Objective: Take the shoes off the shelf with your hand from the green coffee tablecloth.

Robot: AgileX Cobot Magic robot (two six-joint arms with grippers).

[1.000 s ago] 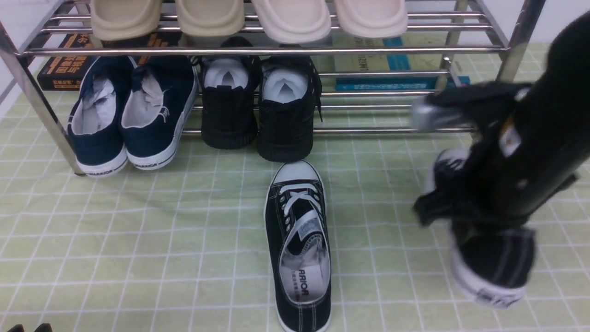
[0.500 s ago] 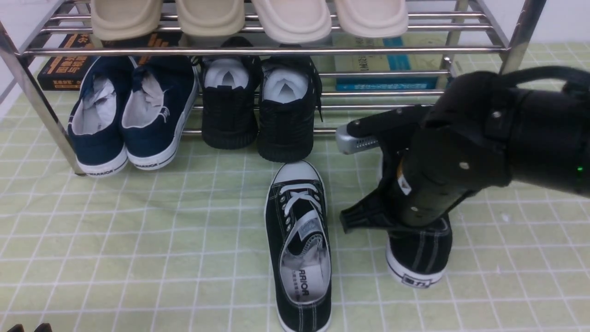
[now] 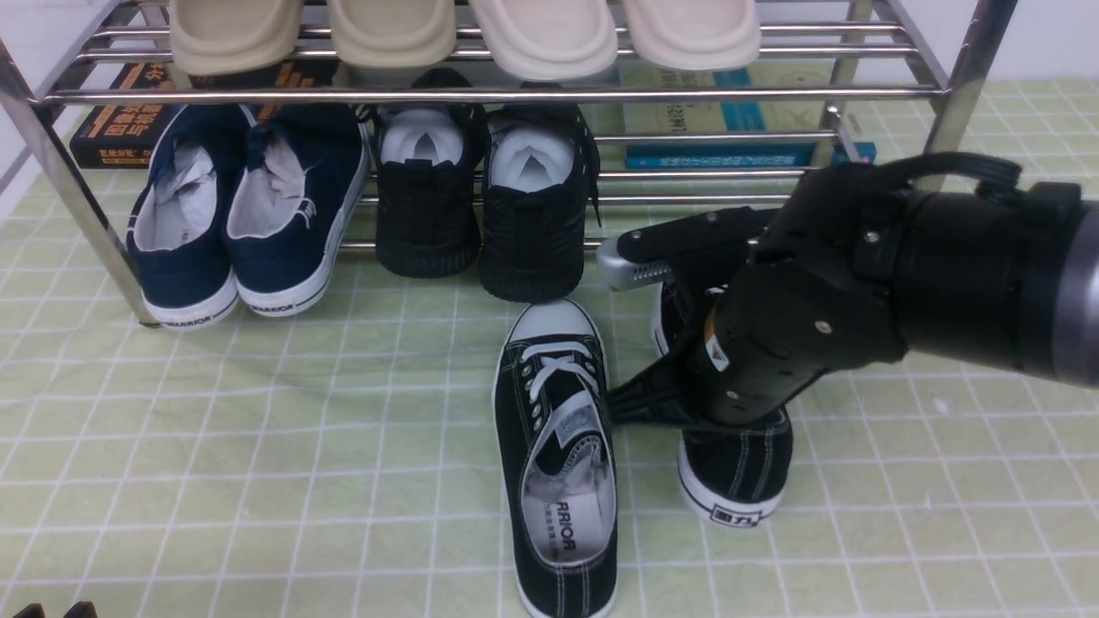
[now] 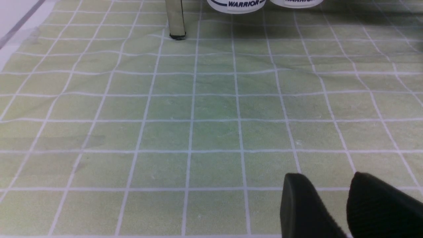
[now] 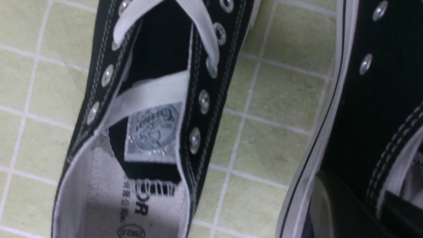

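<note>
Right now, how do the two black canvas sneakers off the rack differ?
The left black canvas sneaker lies free on the green checked tablecloth, fully visible, laces and insole showing. The right black canvas sneaker sits under the right gripper, which covers most of it; only its heel and part of the toe show. Both point toe-first at the shoe rack and share white-striped soles.

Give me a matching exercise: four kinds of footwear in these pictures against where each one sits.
Things:
1. beige slippers
2. navy sneakers
3. all-black shoes
4. black sneaker with white laces

Places:
A. lower tier of the rack, left end
B. on the green cloth, in front of the rack
C. top tier of the rack
D. lower tier of the rack, middle

Pairs: 1-C, 2-A, 3-D, 4-B
</note>
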